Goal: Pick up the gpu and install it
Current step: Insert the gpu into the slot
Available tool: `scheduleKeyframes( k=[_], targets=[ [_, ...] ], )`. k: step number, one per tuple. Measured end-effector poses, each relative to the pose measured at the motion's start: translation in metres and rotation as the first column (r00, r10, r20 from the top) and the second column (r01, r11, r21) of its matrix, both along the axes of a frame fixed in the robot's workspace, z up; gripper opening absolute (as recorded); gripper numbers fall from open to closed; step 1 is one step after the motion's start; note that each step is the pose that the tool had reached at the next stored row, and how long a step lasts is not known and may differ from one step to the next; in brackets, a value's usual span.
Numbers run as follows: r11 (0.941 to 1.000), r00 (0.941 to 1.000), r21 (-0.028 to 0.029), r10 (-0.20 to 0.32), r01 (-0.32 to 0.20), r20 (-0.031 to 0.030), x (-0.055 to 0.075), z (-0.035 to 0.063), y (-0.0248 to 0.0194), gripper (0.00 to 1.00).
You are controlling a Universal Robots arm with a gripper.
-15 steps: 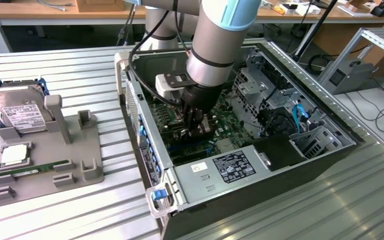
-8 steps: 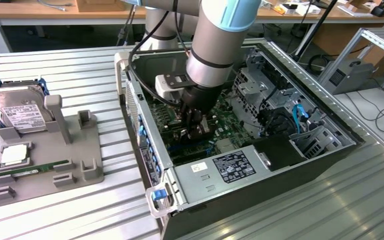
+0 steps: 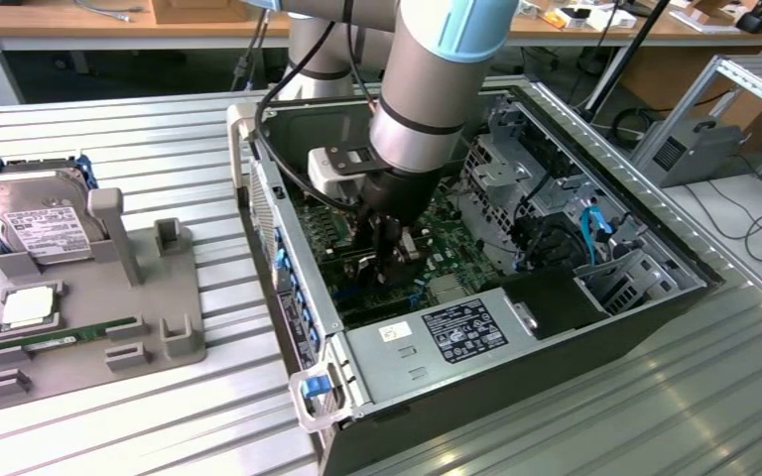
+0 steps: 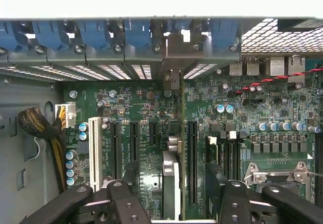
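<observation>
Inside the open computer case (image 3: 395, 397), on the motherboard (image 4: 146, 108), the gpu (image 4: 170, 181) stands edge-on in its slot between the spread-apart fingers of the gripper (image 4: 174, 193), apparently let go once seated.

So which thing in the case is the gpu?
Look inside the open computer case, at the green motherboard under the pincer. The gpu is the thin card standing on edge between the pincer's spread fingers; the long black slots either side of it are empty.
</observation>
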State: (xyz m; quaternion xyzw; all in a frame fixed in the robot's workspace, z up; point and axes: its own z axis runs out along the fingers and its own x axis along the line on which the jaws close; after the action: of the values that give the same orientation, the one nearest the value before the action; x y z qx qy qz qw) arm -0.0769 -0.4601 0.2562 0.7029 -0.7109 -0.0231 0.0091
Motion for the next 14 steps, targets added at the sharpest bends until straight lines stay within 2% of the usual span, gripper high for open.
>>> scheduleKeyframes(
  k=[1, 3, 7, 8, 9, 10, 13, 14],
  targets=[
    [1.0, 1.0, -0.0011, 0.0, 0.0, 0.0, 0.0, 0.001, 0.0, 0.64],
    [1.0, 1.0, -0.0036, 0.0, 0.0, 0.0012, 0.0, 0.0109, 0.0001, 0.64],
    [1.0, 1.0, -0.0049, 0.0, 0.0, 0.0016, 0.0, 0.0288, 0.0036, 0.63],
    [0.9999, 1.0, -0.0101, 0.0, 0.0, 0.0017, 0.0, 0.0305, 0.0051, 0.5],
    [0.9999, 1.0, -0.0146, 0.0, 0.0, 0.0016, 0.0, 0.0316, 0.0059, 0.44],
    [0.9999, 1.0, -0.0167, 0.0, 0.0, 0.0015, 0.0, 0.0334, 0.0068, 0.32],
    [0.9998, 1.0, -0.0176, 0.002, -0.002, 0.0015, 0.001, 0.035, 0.0074, 0.11],
    [0.9998, 1.0, -0.0174, 0.003, -0.003, 0.0011, 0.006, 0.0349, 0.0074, 0.11]
  ],
)
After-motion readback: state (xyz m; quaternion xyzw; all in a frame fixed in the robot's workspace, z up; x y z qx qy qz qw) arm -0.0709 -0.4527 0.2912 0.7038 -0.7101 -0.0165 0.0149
